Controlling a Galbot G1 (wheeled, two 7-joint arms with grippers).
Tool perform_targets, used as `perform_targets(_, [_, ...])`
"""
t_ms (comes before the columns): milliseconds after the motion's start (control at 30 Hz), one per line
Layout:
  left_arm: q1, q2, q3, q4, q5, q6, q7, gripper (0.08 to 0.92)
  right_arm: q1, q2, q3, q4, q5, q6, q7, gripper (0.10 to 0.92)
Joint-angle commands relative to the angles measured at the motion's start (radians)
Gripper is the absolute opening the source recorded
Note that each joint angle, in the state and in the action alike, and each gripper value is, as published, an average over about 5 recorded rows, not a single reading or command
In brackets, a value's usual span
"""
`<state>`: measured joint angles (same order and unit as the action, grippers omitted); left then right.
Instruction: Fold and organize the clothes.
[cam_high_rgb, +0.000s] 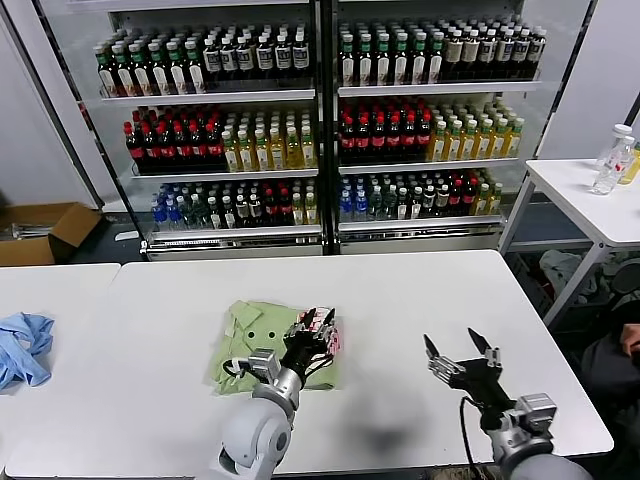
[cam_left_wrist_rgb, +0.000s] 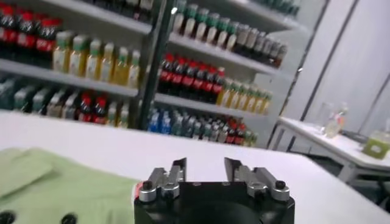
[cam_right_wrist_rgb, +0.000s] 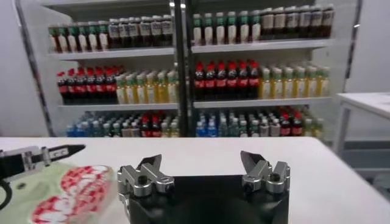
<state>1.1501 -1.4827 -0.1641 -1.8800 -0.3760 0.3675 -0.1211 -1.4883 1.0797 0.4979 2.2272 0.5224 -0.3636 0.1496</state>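
Note:
A folded sage-green shirt lies on the white table in front of me. Its collar and two dark buttons show in the left wrist view, and its red-and-white print shows at the shirt's right edge. My left gripper hovers just over that printed edge. Its jaws stand apart with nothing between them. My right gripper is open over bare table to the right of the shirt, holding nothing.
A crumpled blue cloth lies on the neighbouring table at the left. Behind the table stand drinks shelves, with a cardboard box on the floor. A side table with bottles stands at the right.

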Motion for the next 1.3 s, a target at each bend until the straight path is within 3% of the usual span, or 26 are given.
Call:
perform_targets(33, [0.217,0.065,-0.193,-0.193,0.065,-0.149,0.013,0.496,0.362,0.110,-0.386,-0.229,0.054,-0.047,0.065,0.823])
perform_targets(200, [0.341,0.126,-0.369,-0.201,0.019,-0.203,-0.021,0.643,0.538,0.223,-0.521,-0.432,0.085,-0.066,0.099,0.823])
perform_targets(367, [0.408,0.131,-0.424,-0.214,0.014,-0.246,-0.026,0.792,0.618,0.302,-0.578,-0.572,0.087,-0.084,0.122,0.823])
perform_targets(667, [0.424,0.119,-0.425,-0.218,0.018,-0.258,-0.029,0.823,0.657,0.374,-0.593,-0.704,0.045,-0.129,0.215,0.803])
perform_targets(1067, [0.422,0.119,-0.401,-0.208,0.015,-0.254,-0.029,0.823,0.622,0.330,-0.557,-0.673,0.042,-0.134,0.227,0.489])
perform_targets(1300, [0.428,0.122,-0.394,-0.220,0.013,-0.254,-0.028,0.823,0.618,0.191,-0.484,-0.618,-0.005,-0.107,0.167,0.282])
